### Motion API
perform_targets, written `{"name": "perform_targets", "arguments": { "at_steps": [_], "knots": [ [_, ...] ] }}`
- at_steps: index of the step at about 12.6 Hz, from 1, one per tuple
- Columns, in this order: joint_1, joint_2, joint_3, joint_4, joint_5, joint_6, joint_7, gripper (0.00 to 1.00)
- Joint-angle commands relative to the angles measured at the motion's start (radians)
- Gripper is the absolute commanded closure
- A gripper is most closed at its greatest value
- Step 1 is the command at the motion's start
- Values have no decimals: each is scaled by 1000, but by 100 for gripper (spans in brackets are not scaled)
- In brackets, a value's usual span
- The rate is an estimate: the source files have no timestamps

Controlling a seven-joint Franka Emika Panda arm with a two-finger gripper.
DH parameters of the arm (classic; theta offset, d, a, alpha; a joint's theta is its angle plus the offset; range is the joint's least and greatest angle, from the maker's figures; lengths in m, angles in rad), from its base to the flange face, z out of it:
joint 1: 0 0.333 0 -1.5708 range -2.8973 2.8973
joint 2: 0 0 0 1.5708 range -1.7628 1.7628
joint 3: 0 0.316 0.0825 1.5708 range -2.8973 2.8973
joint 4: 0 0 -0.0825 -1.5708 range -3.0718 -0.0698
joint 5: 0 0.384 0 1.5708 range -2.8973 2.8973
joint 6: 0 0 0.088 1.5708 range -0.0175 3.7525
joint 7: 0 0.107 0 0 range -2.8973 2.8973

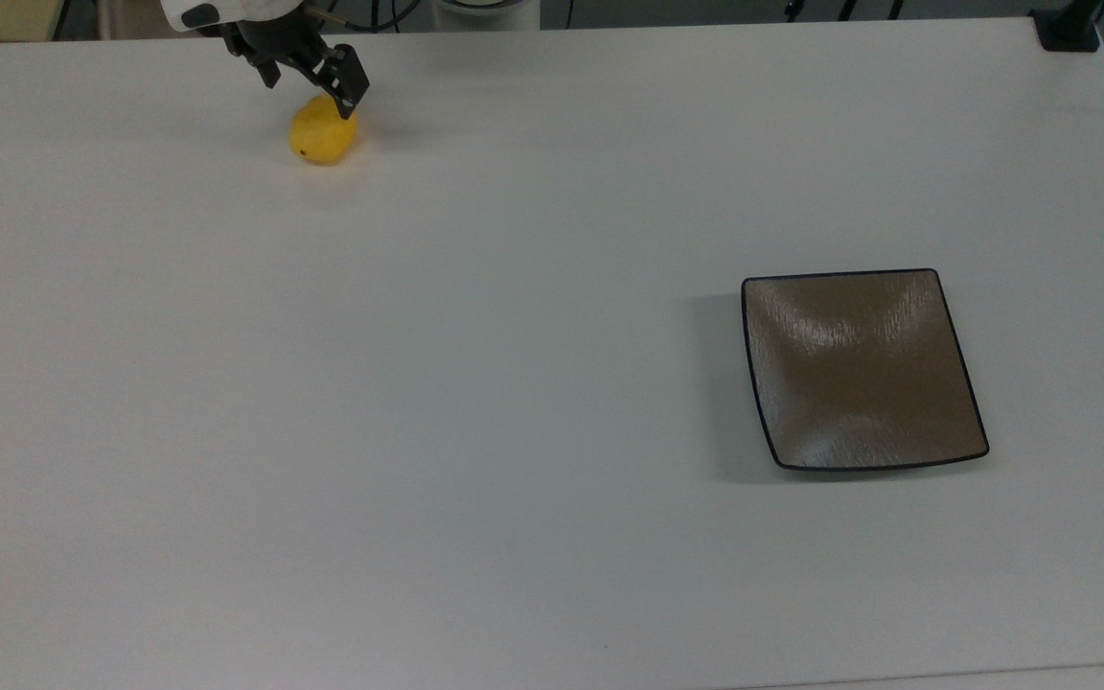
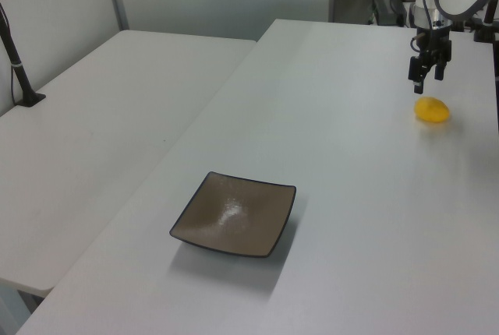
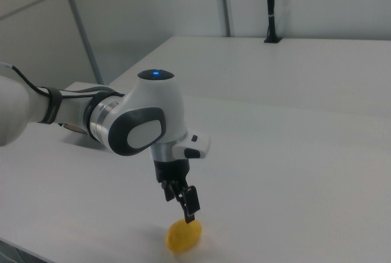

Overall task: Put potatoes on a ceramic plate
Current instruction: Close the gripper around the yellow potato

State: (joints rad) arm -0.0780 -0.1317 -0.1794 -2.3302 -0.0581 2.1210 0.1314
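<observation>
In the top view, the hand (image 1: 308,84) covers the upper edge of the potato (image 1: 322,139), and the arm (image 1: 226,11) is cut off by the frame's top edge. In the right view, the arm runs off the left edge.
</observation>
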Motion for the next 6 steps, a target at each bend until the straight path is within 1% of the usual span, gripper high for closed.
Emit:
{"name": "perform_targets", "arguments": {
  "at_steps": [1,3,6],
  "knots": [
    [-11,-23,-3,-46,-12,57,-41,0],
    [-22,-11,-3,-78,-12,99,-56,0],
    [-28,14,-3,-78,-12,106,-64,0]
  ]
}}
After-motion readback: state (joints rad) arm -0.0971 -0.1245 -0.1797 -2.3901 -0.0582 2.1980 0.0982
